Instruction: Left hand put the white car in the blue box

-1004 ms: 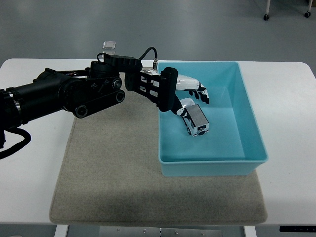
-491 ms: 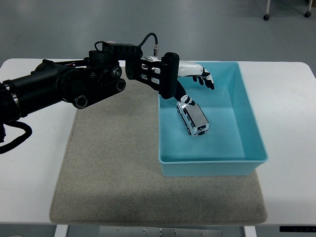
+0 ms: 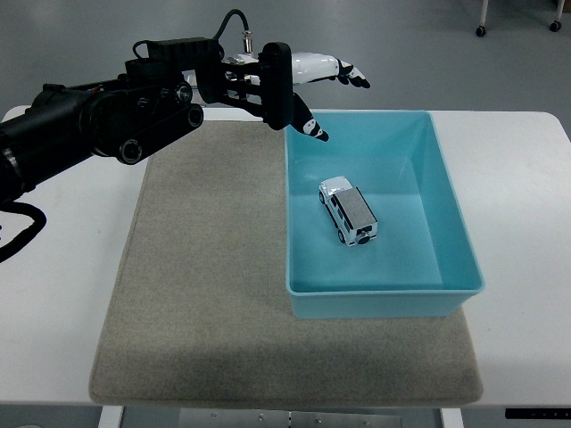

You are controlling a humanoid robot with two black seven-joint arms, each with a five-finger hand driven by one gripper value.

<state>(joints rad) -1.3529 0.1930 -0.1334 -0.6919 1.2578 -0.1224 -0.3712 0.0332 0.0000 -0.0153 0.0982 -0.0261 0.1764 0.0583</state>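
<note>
Small white toy car (image 3: 349, 210) lying inside blue plastic box (image 3: 455, 214). Left hand (image 3: 308, 80) spread wide, holding nothing. Job looks done.

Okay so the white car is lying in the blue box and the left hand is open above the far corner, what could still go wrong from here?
Little seems at risk. The left robot hand hangs open over the far left corner of the blue box; a low pull-back might let a fingertip catch the rim and shift the box across the grey mat. The white car rests free on the box floor, so a jolt to the box might roll it.
</note>
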